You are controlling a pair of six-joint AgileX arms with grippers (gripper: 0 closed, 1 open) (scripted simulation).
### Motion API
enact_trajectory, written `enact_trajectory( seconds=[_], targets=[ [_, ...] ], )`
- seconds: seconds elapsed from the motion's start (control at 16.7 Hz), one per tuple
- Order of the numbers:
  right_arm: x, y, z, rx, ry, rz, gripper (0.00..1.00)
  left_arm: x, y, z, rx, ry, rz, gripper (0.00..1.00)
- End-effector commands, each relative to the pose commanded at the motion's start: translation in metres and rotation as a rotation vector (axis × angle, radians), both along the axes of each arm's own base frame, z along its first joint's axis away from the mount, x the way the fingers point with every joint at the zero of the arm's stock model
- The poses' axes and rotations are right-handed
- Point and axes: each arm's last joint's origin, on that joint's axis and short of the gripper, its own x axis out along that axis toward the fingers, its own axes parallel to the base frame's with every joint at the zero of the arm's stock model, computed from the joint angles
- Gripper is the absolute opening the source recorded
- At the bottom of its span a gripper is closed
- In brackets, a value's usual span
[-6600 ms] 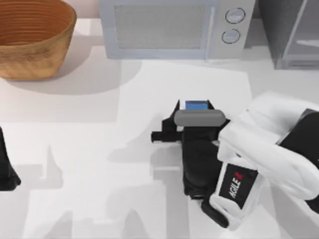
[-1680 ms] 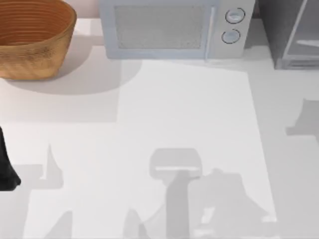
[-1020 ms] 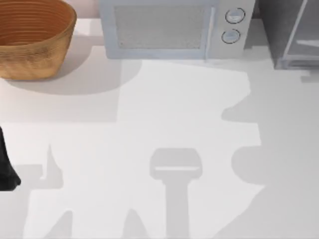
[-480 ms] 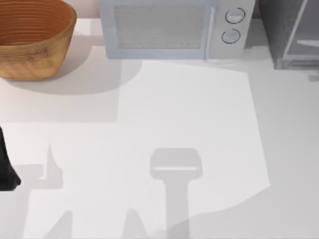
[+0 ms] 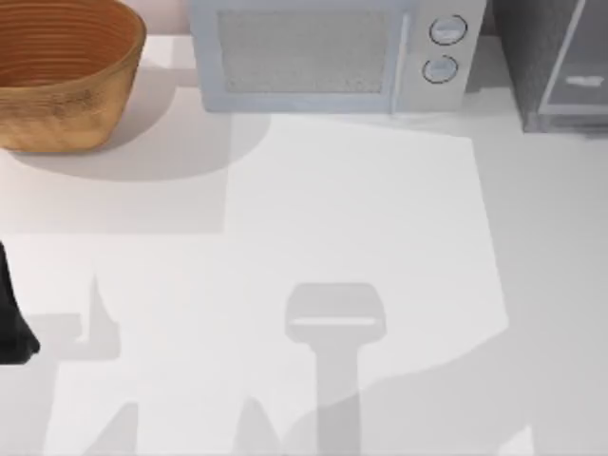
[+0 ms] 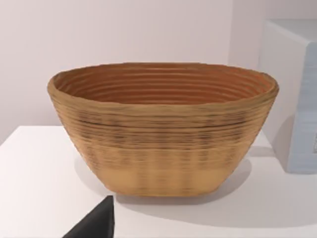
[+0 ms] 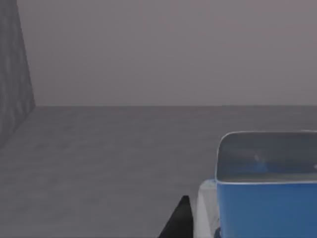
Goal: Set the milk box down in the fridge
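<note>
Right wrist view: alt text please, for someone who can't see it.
The blue top of the milk box sits close to the camera, over a dark grey floor that runs back to a grey rear wall. A dark side wall closes one edge.

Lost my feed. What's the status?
Left gripper parked, table's left edge. Blue milk box over dark grey fridge floor, by right gripper finger. Nothing blocking.

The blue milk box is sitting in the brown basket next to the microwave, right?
Not quite. The basket is empty, as the left wrist view shows. The right wrist view shows the blue milk box against a dark grey floor and walls, which looks like the inside of the fridge. The basket does stand next to the microwave.
</note>
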Motion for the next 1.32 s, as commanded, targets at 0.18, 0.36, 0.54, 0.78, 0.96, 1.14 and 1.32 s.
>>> enact_trajectory(
  seconds=[0.18,0.36,0.54,0.78,0.96,1.14,1.32],
  targets=[
    [0.036,-0.002,0.023,-0.016,-0.073,0.006,0.00,0.000,0.000,0.000,0.000,0.000,0.000,1.00],
    [0.067,-0.005,0.040,-0.023,-0.103,0.000,0.00,0.000,0.000,0.000,0.000,0.000,0.000,1.00],
    [0.083,-0.003,0.032,-0.011,-0.054,-0.008,0.00,0.000,0.000,0.000,0.000,0.000,0.000,1.00],
    [0.086,-0.002,0.029,-0.008,-0.043,-0.008,0.00,0.000,0.000,0.000,0.000,0.000,0.000,1.00],
    [0.086,-0.002,0.029,-0.008,-0.043,-0.008,0.15,0.000,0.000,0.000,0.000,0.000,0.000,1.00],
    [0.086,-0.002,0.029,-0.008,-0.043,-0.008,0.38,0.000,0.000,0.000,0.000,0.000,0.000,1.00],
    [0.086,-0.002,0.029,-0.008,-0.043,-0.008,0.60,0.000,0.000,0.000,0.000,0.000,0.000,1.00]
  ],
)
